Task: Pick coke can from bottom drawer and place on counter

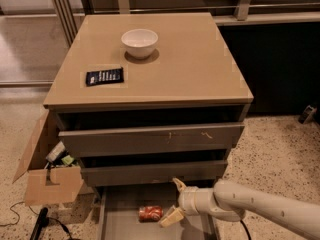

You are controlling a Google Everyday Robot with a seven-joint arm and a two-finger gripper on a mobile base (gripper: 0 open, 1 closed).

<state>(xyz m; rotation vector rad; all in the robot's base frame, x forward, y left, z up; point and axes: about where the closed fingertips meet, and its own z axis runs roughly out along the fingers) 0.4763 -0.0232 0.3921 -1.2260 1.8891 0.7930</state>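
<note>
Red-orange metal shows low in the view: the can lies on its side on the flat floor of the bottom drawer, which stands pulled out beneath the two upper drawers. The white arm extends in from the right, and its gripper hangs over the open drawer just to the right of the can. Its two fingers are spread wide, one pointing up near the front of the middle drawer and the other angled down beside the can's right end. Whether that lower finger touches the can I cannot tell, but the can is clearly not between the fingers and nothing is pinched.

The counter above carries a white bowl and a black packet, with plenty of bare tan surface left. A cardboard box sits on the floor to the left of the cabinet.

As a judgement, the task is at an early stage: the drawer is open and the gripper is close, but the grasp is not yet made. Closing on the can, lifting it out past the upper drawer fronts and setting it on the counter all remain.
</note>
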